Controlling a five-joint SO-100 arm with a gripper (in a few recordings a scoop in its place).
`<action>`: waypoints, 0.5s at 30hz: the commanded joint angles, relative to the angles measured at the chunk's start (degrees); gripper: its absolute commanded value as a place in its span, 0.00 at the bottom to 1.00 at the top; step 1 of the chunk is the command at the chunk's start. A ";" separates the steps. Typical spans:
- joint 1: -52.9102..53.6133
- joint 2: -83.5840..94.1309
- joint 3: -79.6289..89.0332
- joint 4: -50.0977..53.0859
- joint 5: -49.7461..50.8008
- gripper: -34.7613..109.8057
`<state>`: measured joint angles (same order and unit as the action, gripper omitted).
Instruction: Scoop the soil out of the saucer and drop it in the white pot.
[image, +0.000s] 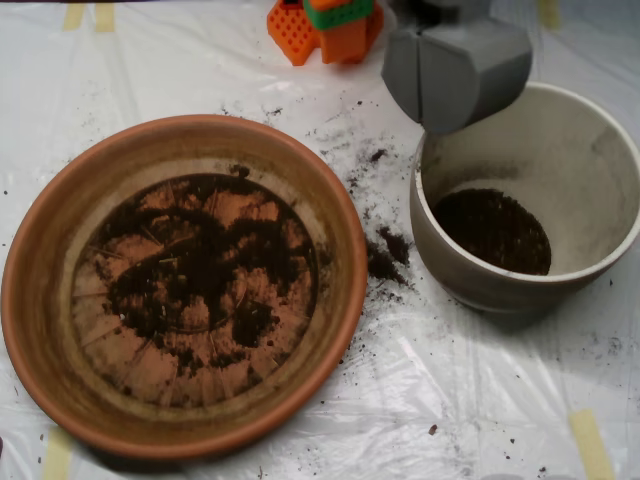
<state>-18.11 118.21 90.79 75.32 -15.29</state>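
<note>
The terracotta saucer (40, 300) fills the left half of the overhead view. A thin, patchy layer of dark soil (200, 265) covers part of its ridged base. The white pot (600, 160) stands at the right, with a round bed of soil (492, 230) at its bottom. The grey clamshell scoop (452, 70) hangs over the pot's upper-left rim, and its two halves meet along a closed seam. I see no soil on the outside of the scoop, and its inside is hidden.
Spilled soil clumps (388, 255) lie on the white plastic sheet (450, 400) between saucer and pot, with finer crumbs scattered above. The orange and green arm parts (325, 25) sit at the top centre. Yellow tape strips (590, 440) hold the sheet.
</note>
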 joint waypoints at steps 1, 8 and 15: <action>-4.13 -0.26 -3.60 -0.26 -3.08 0.24; -5.71 -0.44 0.09 -2.81 -2.99 0.52; -3.96 0.53 0.00 -2.46 -2.29 0.54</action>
<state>-22.24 116.37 91.32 73.12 -17.93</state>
